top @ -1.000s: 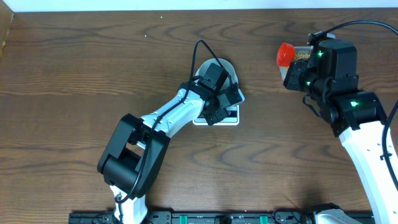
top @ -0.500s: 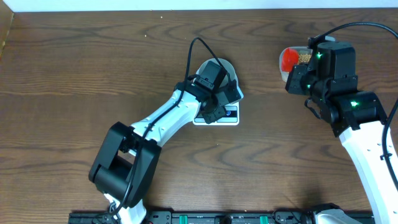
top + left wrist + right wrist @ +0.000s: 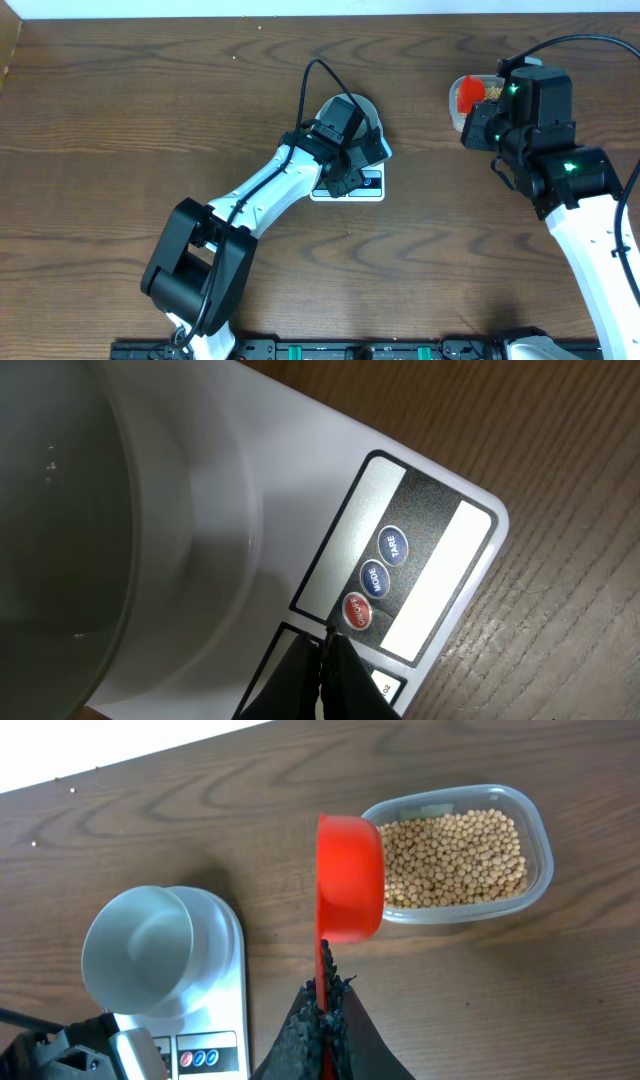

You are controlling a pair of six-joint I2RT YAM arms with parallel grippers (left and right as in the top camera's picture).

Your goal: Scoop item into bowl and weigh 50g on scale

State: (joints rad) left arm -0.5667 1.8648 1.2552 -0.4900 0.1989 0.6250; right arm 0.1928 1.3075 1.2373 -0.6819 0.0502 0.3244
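In the overhead view the scale lies just right of centre on the table, with the bowl on its upper half. From the left wrist, the left gripper enters at bottom centre, its tips together just below the row of three buttons, and the bowl fills the left side. From the right wrist, bowl and scale sit at lower left. The tub lies at upper right, well apart from them, with the beans inside. The scoop overlaps the tub's left end, and its handle runs down into the right gripper.
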